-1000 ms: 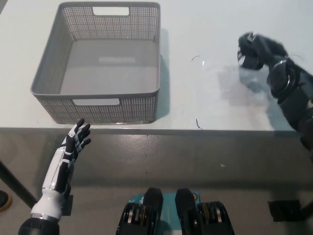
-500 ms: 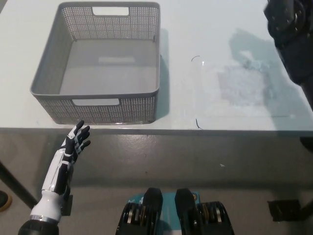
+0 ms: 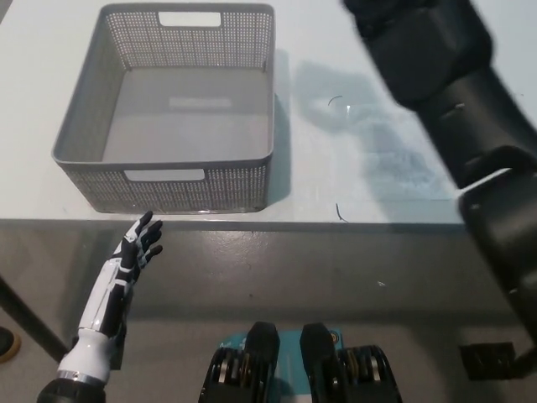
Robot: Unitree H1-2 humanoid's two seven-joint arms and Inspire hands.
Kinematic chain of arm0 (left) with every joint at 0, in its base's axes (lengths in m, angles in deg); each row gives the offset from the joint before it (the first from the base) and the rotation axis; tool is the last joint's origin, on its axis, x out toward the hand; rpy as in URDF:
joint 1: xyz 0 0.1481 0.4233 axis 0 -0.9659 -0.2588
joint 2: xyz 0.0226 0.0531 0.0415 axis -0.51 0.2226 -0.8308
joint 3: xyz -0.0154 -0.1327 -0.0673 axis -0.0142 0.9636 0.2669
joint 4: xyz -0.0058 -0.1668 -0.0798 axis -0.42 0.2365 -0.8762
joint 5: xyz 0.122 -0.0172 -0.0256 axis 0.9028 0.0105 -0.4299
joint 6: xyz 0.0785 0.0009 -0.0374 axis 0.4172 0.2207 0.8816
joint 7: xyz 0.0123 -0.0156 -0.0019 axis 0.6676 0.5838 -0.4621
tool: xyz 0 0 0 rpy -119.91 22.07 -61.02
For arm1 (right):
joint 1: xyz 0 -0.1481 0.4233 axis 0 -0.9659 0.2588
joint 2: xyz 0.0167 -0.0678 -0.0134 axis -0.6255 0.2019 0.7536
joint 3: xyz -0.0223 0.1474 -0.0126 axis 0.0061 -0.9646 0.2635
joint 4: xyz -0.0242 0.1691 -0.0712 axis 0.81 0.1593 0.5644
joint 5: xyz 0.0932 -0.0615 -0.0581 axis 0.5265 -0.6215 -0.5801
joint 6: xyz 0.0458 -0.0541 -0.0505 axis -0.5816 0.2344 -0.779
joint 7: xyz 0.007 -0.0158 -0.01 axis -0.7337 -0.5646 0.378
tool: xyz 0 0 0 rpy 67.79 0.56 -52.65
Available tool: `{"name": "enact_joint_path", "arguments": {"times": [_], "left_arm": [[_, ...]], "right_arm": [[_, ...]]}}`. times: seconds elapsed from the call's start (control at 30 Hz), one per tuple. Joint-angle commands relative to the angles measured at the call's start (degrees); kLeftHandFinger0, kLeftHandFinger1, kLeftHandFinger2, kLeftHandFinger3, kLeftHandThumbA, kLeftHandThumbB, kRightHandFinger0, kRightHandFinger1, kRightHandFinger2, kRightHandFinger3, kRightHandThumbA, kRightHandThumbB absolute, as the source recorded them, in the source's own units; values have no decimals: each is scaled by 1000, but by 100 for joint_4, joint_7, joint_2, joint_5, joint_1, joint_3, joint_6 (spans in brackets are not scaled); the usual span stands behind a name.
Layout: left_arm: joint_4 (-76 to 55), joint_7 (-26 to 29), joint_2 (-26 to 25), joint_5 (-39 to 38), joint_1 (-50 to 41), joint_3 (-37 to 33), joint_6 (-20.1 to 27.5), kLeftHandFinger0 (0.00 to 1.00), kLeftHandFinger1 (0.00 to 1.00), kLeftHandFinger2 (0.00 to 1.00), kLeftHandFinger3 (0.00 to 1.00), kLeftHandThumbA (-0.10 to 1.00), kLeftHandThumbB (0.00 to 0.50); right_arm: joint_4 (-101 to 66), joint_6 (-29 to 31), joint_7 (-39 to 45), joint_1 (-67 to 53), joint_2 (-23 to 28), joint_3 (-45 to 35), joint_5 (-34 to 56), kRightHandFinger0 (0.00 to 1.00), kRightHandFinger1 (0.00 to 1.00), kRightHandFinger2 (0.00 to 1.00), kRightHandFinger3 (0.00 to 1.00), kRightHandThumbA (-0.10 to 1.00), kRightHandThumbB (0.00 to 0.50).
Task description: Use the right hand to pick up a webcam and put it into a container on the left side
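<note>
Grey perforated plastic basket (image 3: 168,126), matt, just beyond white left hand (image 3: 134,249); pale smooth tabletop (image 3: 336,168), slight sheen.

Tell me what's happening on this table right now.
The robot's black right arm is raised over the white table, reaching toward the top of the picture; its hand runs out of view, so whether it holds the webcam can't be seen. The grey basket on the left is empty. The white left hand is held open in front of the table's front edge.
</note>
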Motion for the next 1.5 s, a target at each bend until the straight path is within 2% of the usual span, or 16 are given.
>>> {"name": "enact_joint_path", "arguments": {"times": [0.0, 0.13, 0.17, 0.23, 0.4, 0.43, 0.53, 0.6, 0.7, 0.77, 0.87, 0.97, 1.07, 1.23, 1.3, 1.47], "left_arm": [[-32, -72, -128, 155, 124, -78, 57, 1000, 1000, 1000, 1000, 1000, 107], [-55, -54, -148, 315, 133, -169, 86, 1000, 1000, 1000, 1000, 1000, 112], [-74, -68, -151, 324, 121, -186, 108, 1000, 1000, 1000, 1000, 1000, 105], [-110, -71, -153, 373, 123, -220, 82, 1000, 1000, 1000, 1000, 1000, 99], [-208, -138, -165, 367, 178, -302, -35, 1000, 1000, 1000, 1000, 1000, 114], [-209, -141, -165, 360, 188, -310, -43, 1000, 1000, 1000, 1000, 1000, 115], [-241, -138, -195, 425, 215, -353, -53, 1000, 1000, 1000, 1000, 1000, 131], [-255, -135, -208, 423, 227, -374, -55, 1000, 1000, 1000, 1000, 1000, 135], [-244, -142, -212, 426, 242, -403, -49, 1000, 1000, 1000, 1000, 1000, 143], [-228, -140, -212, 438, 259, -411, -29, 1000, 1000, 1000, 1000, 1000, 144], [-217, -152, -217, 448, 280, -425, -28, 1000, 1000, 1000, 1000, 1000, 144], [-198, -157, -226, 497, 319, -431, -14, 1000, 1000, 1000, 1000, 1000, 143], [-213, -173, -220, 500, 363, -431, -73, 1000, 1000, 1000, 1000, 1000, 145], [-229, -221, -257, 537, 415, -452, -105, 1000, 1000, 1000, 1000, 1000, 135], [-218, -228, -253, 540, 447, -459, -114, 1000, 1000, 1000, 1000, 1000, 134], [-175, -256, -269, 537, 489, -465, -106, 1000, 1000, 1000, 1000, 1000, 130]], "right_arm": [[437, 239, -196, 574, -367, 155, -104, 0, 350, 758, 773, -100, 241], [1198, 588, -585, 668, -678, 318, -162, 0, 285, 674, 690, -100, 234], [1348, 582, -429, 673, -758, 280, -44, 0, 283, 674, 683, -100, 229], [1703, 688, -529, 678, -847, 271, 6, 0, 296, 677, 668, -100, 254], [2481, 520, -532, 624, -999, 363, -12, 0, 364, 777, 717, -100, 209], [2539, 507, -517, 613, -1003, 354, 10, 0, 373, 786, 709, -100, 212], [2741, 455, -580, 502, -1010, 414, -36, 0, 422, 840, 786, -100, 211], [2823, 500, -643, 424, -1014, 445, -45, 0, 382, 765, 665, -100, 218], [2914, 497, -641, 304, -989, 487, -50, 0, 369, 720, 545, -100, 232], [2954, 550, -623, 221, -967, 508, -45, 0, 353, 703, 531, -100, 234], [3024, 522, -339, 86, -938, 495, 34, 0, 370, 771, 622, -100, 225], [3062, 486, -310, -75, -934, 569, -12, 0, 388, 792, 665, -100, 230], [3099, 448, -262, -222, -931, 608, -2, 0, 415, 812, 686, -100, 231], [3123, 467, -280, -456, -933, 684, -32, 1, 450, 801, 655, -100, 241], [3123, 469, -271, -500, -924, 705, -35, 0, 415, 796, 662, -100, 224], [3128, 474, -260, -641, -953, 713, -3, 0, 470, 846, 710, -100, 213]]}}
